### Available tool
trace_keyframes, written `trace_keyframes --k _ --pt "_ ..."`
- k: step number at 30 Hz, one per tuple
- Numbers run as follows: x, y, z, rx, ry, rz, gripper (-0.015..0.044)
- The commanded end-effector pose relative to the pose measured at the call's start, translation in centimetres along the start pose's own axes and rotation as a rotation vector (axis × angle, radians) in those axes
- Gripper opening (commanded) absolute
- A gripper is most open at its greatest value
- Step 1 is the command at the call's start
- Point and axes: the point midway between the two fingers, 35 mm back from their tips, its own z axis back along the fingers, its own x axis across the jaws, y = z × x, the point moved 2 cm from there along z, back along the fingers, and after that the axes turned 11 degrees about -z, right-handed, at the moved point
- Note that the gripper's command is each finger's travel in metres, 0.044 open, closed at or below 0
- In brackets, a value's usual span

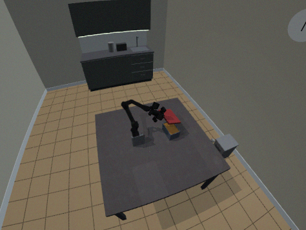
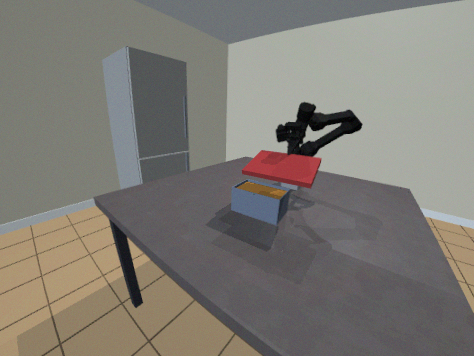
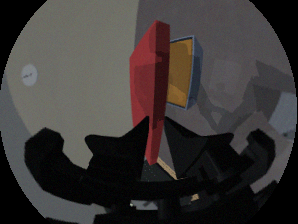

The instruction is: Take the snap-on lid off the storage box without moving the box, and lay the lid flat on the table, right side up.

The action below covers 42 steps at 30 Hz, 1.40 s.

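The red lid [image 1: 172,117] [image 2: 282,168] [image 3: 147,75] is off the box and held in the air above it, slightly tilted. My gripper [image 3: 156,119] is shut on the lid's near edge; the fingertips are on either side of that edge in the wrist view. In the exterior view the fingertips are hidden behind the lid. The blue storage box [image 1: 173,135] [image 2: 255,206] [image 3: 196,75] stands upright and open on the table [image 1: 145,181] [image 2: 360,280], with an orange-brown interior showing. The lid's underside is mostly hidden.
The arm's base [image 1: 138,139] stands on the table to the left of the box in the top view. The table's far edge and right edge lie beyond the box and lid there. A grey box-shaped object [image 1: 226,145] is beyond the table's right edge.
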Motion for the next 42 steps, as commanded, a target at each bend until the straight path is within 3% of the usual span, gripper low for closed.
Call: trace_keyframes --k 1,42 --pt "0.0 0.8 0.2 -0.002 -0.011 0.002 0.0000" --pt "-1.7 8.9 0.4 0.000 -0.011 0.000 0.0000"
